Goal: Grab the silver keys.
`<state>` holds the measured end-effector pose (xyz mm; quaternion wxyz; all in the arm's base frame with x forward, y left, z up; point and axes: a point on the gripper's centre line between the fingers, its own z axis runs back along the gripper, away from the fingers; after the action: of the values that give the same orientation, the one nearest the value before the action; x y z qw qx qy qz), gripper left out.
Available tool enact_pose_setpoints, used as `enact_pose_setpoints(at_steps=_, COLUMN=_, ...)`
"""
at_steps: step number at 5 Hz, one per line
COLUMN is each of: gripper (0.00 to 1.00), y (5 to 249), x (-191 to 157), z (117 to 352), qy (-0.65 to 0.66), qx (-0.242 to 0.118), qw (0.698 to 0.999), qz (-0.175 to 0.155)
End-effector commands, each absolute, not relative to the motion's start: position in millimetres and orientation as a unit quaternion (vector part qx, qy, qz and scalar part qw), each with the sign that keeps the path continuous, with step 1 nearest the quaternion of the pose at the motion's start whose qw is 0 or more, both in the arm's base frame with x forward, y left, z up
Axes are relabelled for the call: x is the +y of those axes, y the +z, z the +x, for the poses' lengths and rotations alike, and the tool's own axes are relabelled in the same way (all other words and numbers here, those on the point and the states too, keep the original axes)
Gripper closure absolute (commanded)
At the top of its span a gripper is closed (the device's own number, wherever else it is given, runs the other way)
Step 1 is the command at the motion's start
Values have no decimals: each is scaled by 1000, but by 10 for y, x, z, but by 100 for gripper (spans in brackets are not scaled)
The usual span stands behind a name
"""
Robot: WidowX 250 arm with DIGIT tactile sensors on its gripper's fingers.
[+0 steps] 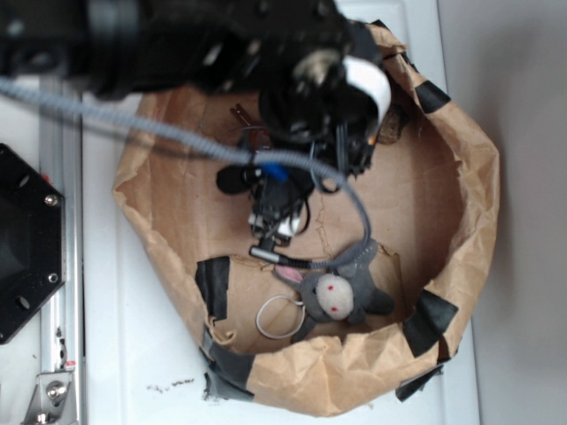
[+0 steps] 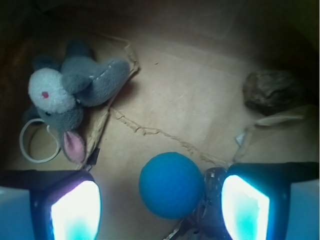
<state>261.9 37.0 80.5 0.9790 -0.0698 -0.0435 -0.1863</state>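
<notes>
The paper bin [image 1: 469,221] held the bunny [image 2: 70,95], a rock [image 2: 274,91] and the keys [image 2: 212,187]. The gripper [image 2: 160,207] stood wide, straddling the keys' ball [image 2: 171,185]; the keys lay against its right finger, their axis unclear.

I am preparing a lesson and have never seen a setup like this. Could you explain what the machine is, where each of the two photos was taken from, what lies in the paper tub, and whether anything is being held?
The dark shape is a robot arm. One photo looks down from above. The other comes from a camera on the arm's wrist, looking past its gripper, whose two glowing fingers stand apart, open. A brown paper tub holds a grey plush bunny with a white ring, a brownish lump, and the silver keys joined to a blue ball. The ball sits between the fingers, but nothing is gripped yet.
</notes>
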Motion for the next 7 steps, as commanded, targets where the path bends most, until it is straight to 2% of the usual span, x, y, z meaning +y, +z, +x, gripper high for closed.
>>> enact_pose_setpoints(at_steps=1, gripper=0, y=958, x=368, z=2594, qy=-200, qx=-75, qw=975, qz=-58)
enact_pose_setpoints(at_steps=3, gripper=0, y=926, x=521, z=2634, qy=-185, qx=-74, qw=979, qz=-46)
enact_pose_setpoints(at_steps=5, gripper=0, y=979, x=680, z=2597, qy=-163, qx=-111, qw=980, qz=-30)
enact_pose_setpoints(at_steps=6, gripper=0, y=929, x=747, z=2625, qy=-140, qx=-121, qw=983, qz=-23)
enact_pose_setpoints(at_steps=7, gripper=0, y=881, x=733, z=2599, qy=-141, qx=-111, qw=984, qz=-17)
